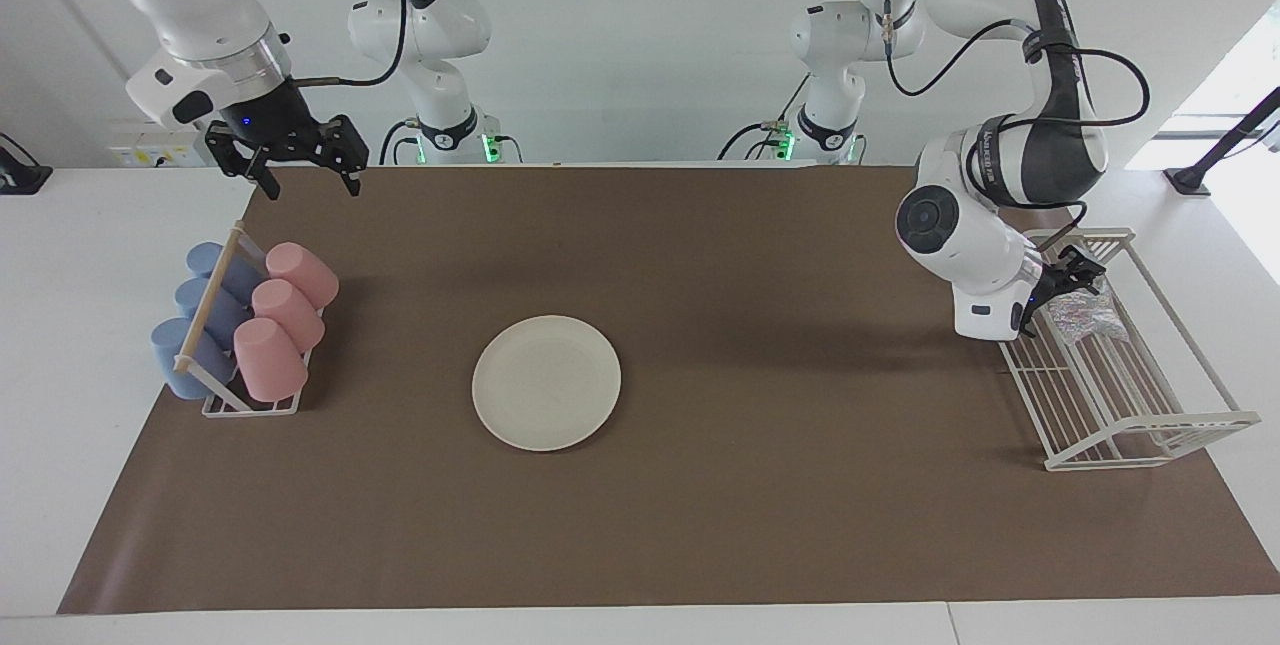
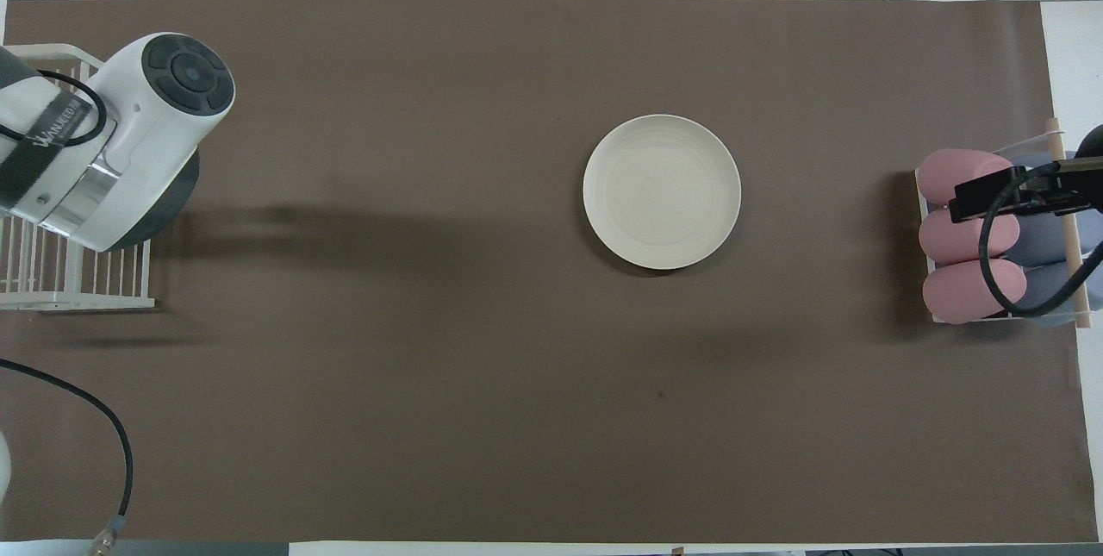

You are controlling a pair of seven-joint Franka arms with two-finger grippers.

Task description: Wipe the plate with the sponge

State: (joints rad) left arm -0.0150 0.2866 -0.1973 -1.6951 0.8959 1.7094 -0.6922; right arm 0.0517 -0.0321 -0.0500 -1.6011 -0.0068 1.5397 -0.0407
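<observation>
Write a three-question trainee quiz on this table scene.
1. True or false: the sponge lies on the plate.
2. Which arm's tool is at the wire rack? A left, B right, C neither.
3. Fill in: the cup holder holds ___ pink cups.

Key:
1. False; the sponge lies in the wire rack.
2. A, the left tool.
3. Three.
</observation>
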